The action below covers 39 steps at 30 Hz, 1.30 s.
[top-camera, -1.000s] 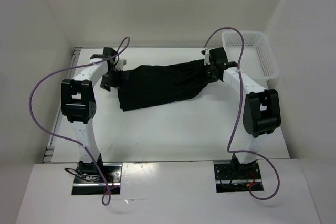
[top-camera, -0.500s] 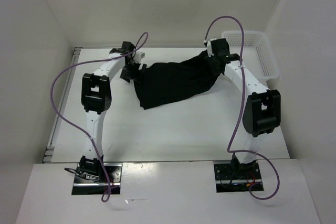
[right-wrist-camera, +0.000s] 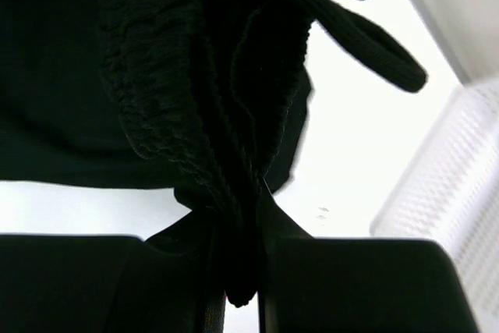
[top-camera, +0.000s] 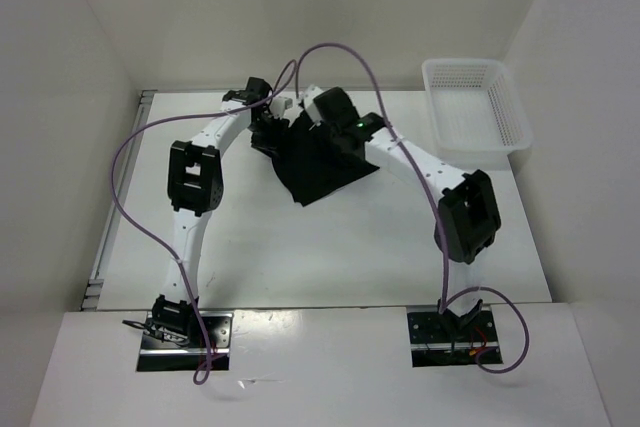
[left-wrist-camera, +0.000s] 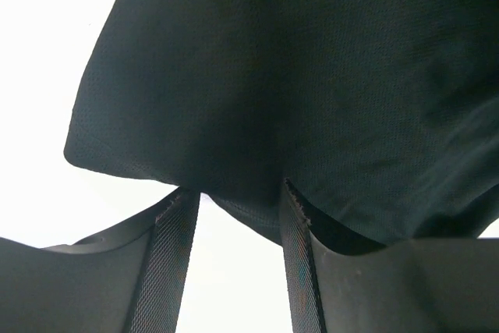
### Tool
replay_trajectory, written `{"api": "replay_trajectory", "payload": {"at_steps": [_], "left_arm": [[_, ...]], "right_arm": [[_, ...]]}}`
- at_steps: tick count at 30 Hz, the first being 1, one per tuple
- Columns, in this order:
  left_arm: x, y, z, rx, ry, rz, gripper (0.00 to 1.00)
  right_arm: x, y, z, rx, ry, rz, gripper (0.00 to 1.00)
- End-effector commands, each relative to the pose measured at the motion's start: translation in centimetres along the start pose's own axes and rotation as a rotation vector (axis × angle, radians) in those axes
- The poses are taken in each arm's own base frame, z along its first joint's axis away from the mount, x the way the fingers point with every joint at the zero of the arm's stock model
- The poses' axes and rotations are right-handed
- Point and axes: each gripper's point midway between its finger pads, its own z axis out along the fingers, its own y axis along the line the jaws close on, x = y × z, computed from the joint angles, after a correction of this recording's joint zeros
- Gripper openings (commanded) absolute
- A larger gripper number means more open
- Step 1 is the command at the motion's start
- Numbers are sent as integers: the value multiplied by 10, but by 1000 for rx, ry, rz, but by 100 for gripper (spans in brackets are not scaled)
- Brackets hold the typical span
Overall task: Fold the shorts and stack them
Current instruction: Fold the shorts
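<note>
Wrist views only: right pincer (right-wrist-camera: 234, 241) clamped on the shorts (right-wrist-camera: 62, 76) — left pincer (left-wrist-camera: 235, 191) apart at their hem.

Top cam sat high on the near side, looking down over the whole table (top-camera: 300, 257). Both wrist cams were right up close on the shorts (top-camera: 315, 162), which the top cam caught too.

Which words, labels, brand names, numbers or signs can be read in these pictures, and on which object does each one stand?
None: no text can be read in any view.
The shorts are plain black fabric with no visible label.
The basket is plain white mesh.
The left arm and the right arm show no legible marking.
</note>
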Motion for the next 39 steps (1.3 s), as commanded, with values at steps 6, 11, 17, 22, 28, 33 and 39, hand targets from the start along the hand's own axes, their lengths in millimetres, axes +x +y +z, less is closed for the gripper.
{"api": "replay_trajectory", "payload": {"at_steps": [6,11,17,22,28,33,39], "left_arm": [[17,15,12,19,57,-45,53],[14,23,5,22,42,-62,53],[11,53,-8,-69,25,-87,63],[1,98,-32,-149,-27,-143,69],[0,157,-85,-265,-101,-231,80],[-11,136,-137,-239,-184,-214,83],[6,46,-129,-111,-136,-101,91]], "right_arm": [[-33,77,27,-75,-39,-89,0],[-37,102,43,-114,-37,-102,0],[-63,146,27,-268,-114,-128,24],[-91,203,-12,-572,-229,-194,43],[-122,214,-29,-618,-316,-208,49],[-121,187,-21,-506,-299,-135,50],[-57,73,32,-318,-130,121,57]]}}
